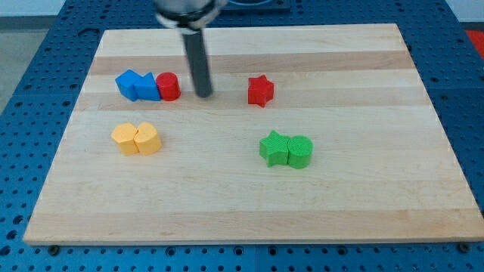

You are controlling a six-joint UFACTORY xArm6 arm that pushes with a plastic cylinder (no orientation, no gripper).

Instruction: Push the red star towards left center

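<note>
The red star [260, 91] lies on the wooden board [249, 204], right of centre in the upper part. My tip [204, 95] rests on the board to the star's left, about a star's width and a half away, not touching it. A red cylinder [169, 87] stands just left of my tip, touching the nearer of two blue blocks [136, 85].
Two orange blocks [137, 140] sit together at the left centre. A green star [274, 147] and a green cylinder [299, 151] touch each other below the red star. The board lies on a blue perforated table [23, 68].
</note>
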